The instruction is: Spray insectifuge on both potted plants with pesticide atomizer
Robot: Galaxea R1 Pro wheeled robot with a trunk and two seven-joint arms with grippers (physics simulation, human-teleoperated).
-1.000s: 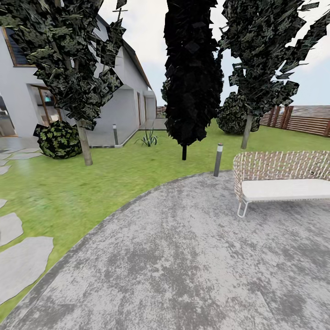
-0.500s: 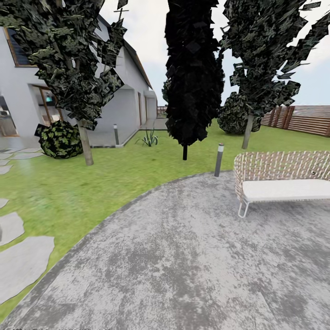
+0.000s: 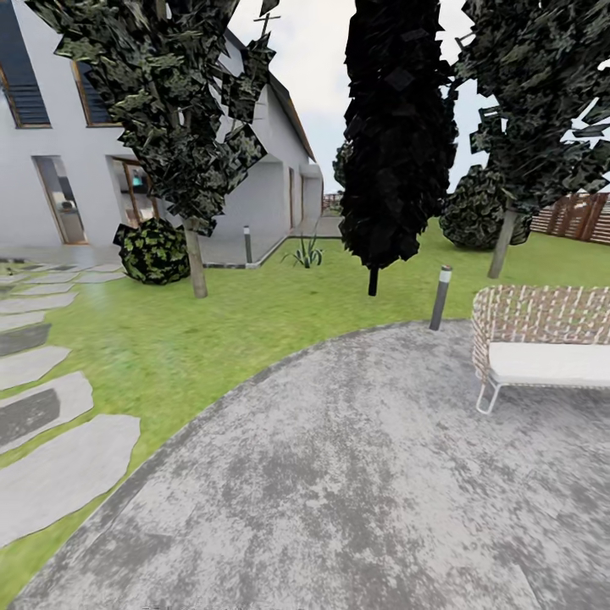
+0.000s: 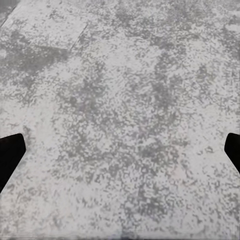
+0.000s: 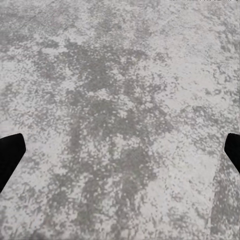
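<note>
The pesticide atomizer and the potted plants are out of view. The head view looks across the garden: a grey speckled paved round (image 3: 339, 474) in front, green lawn (image 3: 212, 339) beyond it, stepping stones (image 3: 59, 466) at the left. In the left wrist view my left gripper (image 4: 120, 150) hangs open over the grey paving, its dark fingertips (image 4: 10, 155) wide apart with nothing between them. My right gripper (image 5: 120, 152) is likewise open above the paving, with its fingertips (image 5: 10, 155) at the picture's edges.
A wicker bench (image 3: 542, 339) with a white cushion stands at the right on the paving, a short bollard light (image 3: 440, 298) beside it. Dark trees (image 3: 394, 144), a round bush (image 3: 154, 251), a spiky plant (image 3: 307, 252), a white house (image 3: 68, 169) and a brown fence (image 3: 585, 216) lie beyond.
The whole head view has shifted: bench, trees and house now sit further right, and more stepping stones show at the left. The camera has turned; nothing in the garden has moved.
</note>
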